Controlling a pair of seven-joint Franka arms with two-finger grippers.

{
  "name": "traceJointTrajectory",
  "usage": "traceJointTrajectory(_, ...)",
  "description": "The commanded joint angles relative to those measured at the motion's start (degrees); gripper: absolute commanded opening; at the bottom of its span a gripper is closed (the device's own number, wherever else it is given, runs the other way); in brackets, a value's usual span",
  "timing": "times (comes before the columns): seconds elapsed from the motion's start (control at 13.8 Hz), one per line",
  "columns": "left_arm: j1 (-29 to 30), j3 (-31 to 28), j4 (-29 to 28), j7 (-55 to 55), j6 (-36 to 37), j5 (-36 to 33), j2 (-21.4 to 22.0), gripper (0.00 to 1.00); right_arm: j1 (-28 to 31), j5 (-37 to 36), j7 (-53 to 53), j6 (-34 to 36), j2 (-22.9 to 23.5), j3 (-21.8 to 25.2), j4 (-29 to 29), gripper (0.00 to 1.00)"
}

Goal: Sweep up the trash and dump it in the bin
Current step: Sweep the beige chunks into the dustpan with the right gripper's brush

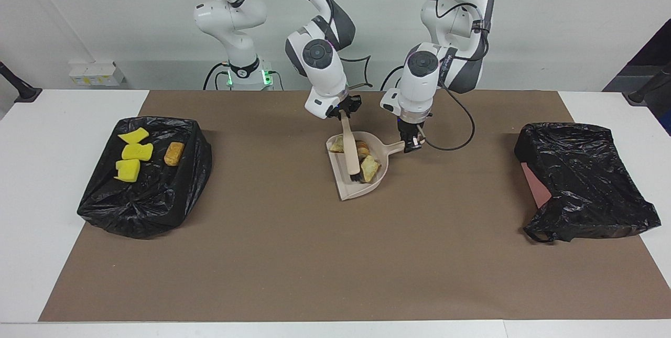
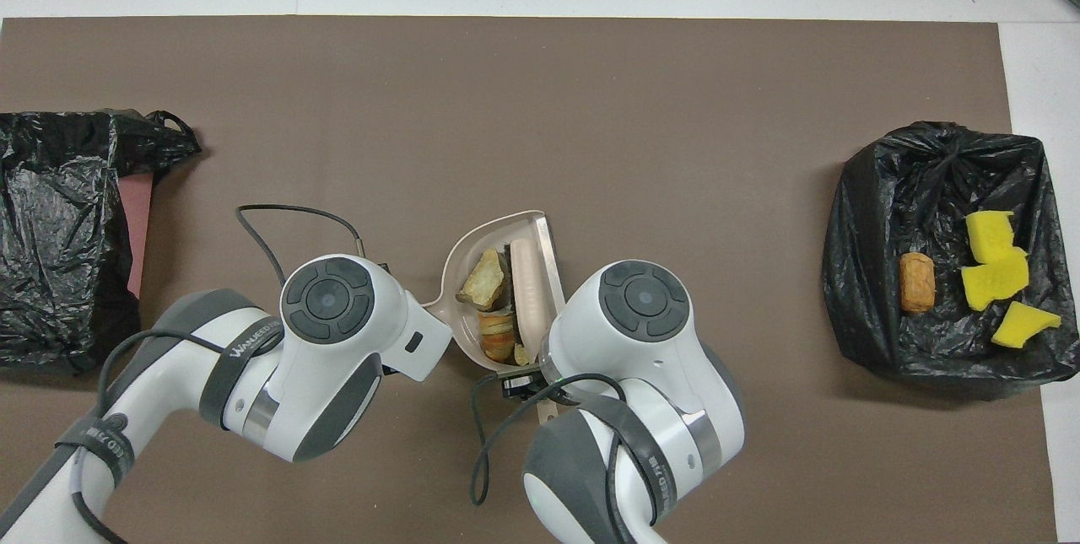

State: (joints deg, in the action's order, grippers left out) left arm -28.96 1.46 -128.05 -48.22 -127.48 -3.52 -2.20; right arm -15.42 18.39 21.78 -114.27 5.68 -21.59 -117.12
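Trash: three pale tan crumbly chunks (image 1: 361, 157) in beige dustpan (image 1: 343, 189), mid-table. Three yellow pieces (image 1: 132, 153) plus one orange-brown (image 1: 174, 153) on black bag (image 1: 141, 207) at right arm's end. Second black bag (image 1: 582, 181) at left arm's end. Right claw (image 1: 343, 112) clenched on brush (image 1: 350, 157); left claw (image 1: 411, 141) clenched on dustpan handle. Brown mat (image 1: 314, 264) otherwise bare between bags.

From overhead, both wrists hid the grippers and the dustpan (image 2: 477, 234) handle; the bag (image 2: 59, 215) at the left arm's end was cut by the frame edge. The brush (image 1: 350, 152) bristles were too small to resolve.
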Motion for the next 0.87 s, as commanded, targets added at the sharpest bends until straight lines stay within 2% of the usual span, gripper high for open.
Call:
traceJointTrajectory(0.0, 1.4, -0.5, -0.6, -2.3, -2.0, 1.2, -0.3, 0.0, 2.2, -4.1, 3.9, 6.9, -6.3, -0.1, -0.6, 0.0)
traceJointTrajectory(0.22, 5.1, -0.5, -0.4, -7.9, -1.5, 3.4, 0.1, 0.0, 2.1, -6.9, 9.0, 13.1, -10.0, -0.3, -1.6, 0.0)
traceJointTrajectory(0.43, 8.6, -0.5, 1.7, -13.4, 1.5, 5.0, 0.6, 0.0, 1.5, -6.6, 9.0, 12.3, -14.2, -0.6, -7.5, 0.0)
traceJointTrajectory(0.58, 11.5, -0.5, 4.6, -16.2, 5.2, 5.5, 0.8, 0.0, -0.1, -5.9, 10.6, 11.6, -13.3, -0.9, -7.8, 0.0)
traceJointTrajectory(0.79, 15.1, -0.6, 8.9, -19.9, 9.5, 7.7, 1.0, 0.0, -6.4, -5.5, 18.5, 3.7, -9.7, -0.9, -9.2, 0.0)
